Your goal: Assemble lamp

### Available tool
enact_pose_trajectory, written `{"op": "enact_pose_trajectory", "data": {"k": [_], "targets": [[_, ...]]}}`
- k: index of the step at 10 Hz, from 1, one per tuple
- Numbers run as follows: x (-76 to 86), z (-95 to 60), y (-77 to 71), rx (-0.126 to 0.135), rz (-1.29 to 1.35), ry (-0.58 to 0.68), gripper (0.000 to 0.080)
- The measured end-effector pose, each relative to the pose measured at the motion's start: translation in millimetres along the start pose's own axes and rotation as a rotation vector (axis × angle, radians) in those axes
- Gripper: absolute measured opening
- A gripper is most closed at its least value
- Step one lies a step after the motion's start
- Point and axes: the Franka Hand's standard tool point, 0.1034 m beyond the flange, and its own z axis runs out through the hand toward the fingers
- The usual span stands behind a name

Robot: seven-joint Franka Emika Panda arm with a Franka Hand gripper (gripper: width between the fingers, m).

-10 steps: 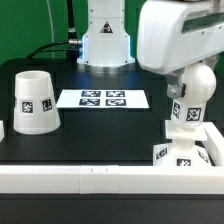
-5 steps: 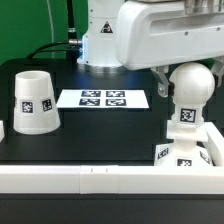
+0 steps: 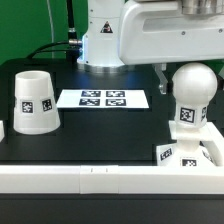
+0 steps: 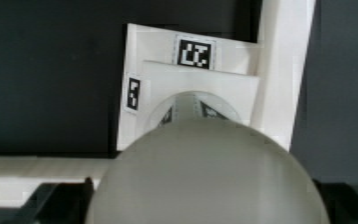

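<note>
While the bulb sits upright on the base, we've got our gripper closed on its head.

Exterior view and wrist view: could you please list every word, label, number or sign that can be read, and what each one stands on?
No words, brands or numbers can be read in either view; the only signs are black-and-white square tags and a triangular warning sign on the robot's base.
On the shade: two tags, pattern only.
On the bulb: a tag on its stem, too small to make out.
On the base: tags, pattern only.
On the marker board: four tags, pattern only.
</note>
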Motion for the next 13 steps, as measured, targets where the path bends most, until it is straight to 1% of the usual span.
{"op": "enact_pose_trajectory", "data": {"k": [1, 4, 6, 8, 9, 11, 13], "targets": [[-0.4, 0.3, -1.0, 0.005, 0.088, -0.002, 0.0578], [-0.8, 1.0, -2.1, 0.036, 0.395, -0.016, 0.0578], [-0.5, 1.3, -2.2, 0.039, 0.506, -0.018, 0.0578], [-0.8, 1.3, -4.2, 0.045, 0.676, -0.025, 0.0578], [-0.8, 1.2, -5.0, 0.046, 0.691, -0.025, 0.0578], [0.2, 1.5, -6.0, 0.05, 0.803, -0.025, 0.0578], [-0.2, 1.7, -8.6, 0.061, 0.945, -0.037, 0.0578]]}}
